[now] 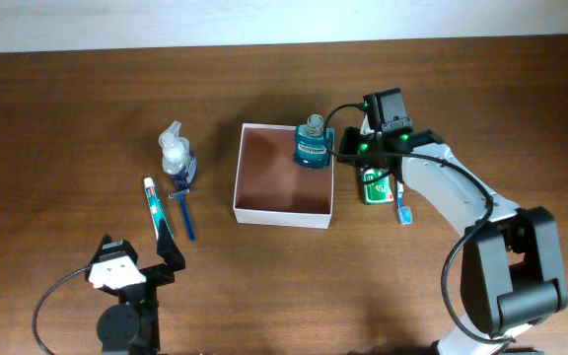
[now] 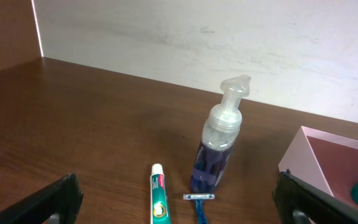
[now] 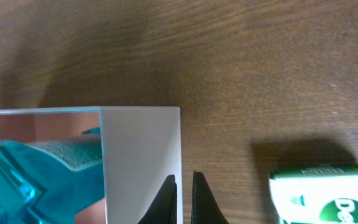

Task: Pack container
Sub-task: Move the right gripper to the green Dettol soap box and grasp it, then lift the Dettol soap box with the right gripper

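A shallow square cardboard container (image 1: 284,214), white on its outer walls and matte reddish-brown inside, sits mid-table on dark wood-grain (image 1: 67,118). It holds one item: a squat teal translucent plastic mouthwash bottle (image 1: 314,146), upright in the far corner nearest the right arm.

Just outside that corner's wall is the right gripper (image 1: 337,147). In the wrist view its black fingers (image 3: 166,202) are drawn almost together, with only a thin slit between them and nothing visibly held.

Also outside the container on that side lie a green-and-white printed carton (image 1: 375,184) and a blue toothbrush (image 1: 403,207).

On the container's opposite side a clear foam-pump bottle with a bluish base (image 2: 219,140) stands upright. A white-capped toothpaste tube with green and red print (image 2: 159,199) and a blue-handled razor (image 2: 199,205) lie flat beside it.

The left gripper (image 1: 138,250) is nearer the table's front edge than the container, its fingers spread wide and empty.
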Robot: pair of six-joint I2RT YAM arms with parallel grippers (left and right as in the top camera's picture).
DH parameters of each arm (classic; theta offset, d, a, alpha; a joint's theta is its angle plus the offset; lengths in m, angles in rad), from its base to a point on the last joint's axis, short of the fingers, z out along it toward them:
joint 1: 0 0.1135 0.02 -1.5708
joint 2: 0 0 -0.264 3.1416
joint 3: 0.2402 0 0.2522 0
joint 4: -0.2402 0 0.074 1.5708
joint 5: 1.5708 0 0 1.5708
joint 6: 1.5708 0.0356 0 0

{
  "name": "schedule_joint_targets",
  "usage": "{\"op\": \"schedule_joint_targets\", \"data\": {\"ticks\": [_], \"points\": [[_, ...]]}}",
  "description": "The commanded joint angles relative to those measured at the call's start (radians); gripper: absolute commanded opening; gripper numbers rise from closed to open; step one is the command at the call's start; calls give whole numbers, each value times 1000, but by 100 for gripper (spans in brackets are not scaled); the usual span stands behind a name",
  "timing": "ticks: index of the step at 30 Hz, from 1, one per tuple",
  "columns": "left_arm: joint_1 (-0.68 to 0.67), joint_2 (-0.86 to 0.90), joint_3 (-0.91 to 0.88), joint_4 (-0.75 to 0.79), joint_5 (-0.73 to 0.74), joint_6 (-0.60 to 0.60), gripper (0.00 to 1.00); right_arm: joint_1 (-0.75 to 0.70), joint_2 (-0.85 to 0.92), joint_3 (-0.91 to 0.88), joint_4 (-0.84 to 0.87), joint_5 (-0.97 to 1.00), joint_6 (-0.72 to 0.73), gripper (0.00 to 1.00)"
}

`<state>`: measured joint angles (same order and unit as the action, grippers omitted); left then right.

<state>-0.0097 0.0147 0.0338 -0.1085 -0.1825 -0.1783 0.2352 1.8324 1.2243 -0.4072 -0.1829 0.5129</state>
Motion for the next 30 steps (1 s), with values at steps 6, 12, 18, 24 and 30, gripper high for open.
{"op": "schedule_joint_targets", "data": {"ticks": [6, 12, 18, 24, 30], "points": [[6, -10, -6, 3, 11, 16, 99, -6, 9, -45, 103, -73, 45, 4], [6, -10, -6, 3, 10, 16, 99, -6, 9, -45, 129, -124, 19, 4], [6, -10, -6, 3, 11, 16, 99, -6, 9, -45, 161, -214, -67, 4], [6, -10, -6, 3, 11, 16, 99, -7, 9, -45, 159, -231, -124, 4], [6, -10, -6, 3, 10, 16, 99, -25, 8, -37, 148, -199, -258, 4]]}}
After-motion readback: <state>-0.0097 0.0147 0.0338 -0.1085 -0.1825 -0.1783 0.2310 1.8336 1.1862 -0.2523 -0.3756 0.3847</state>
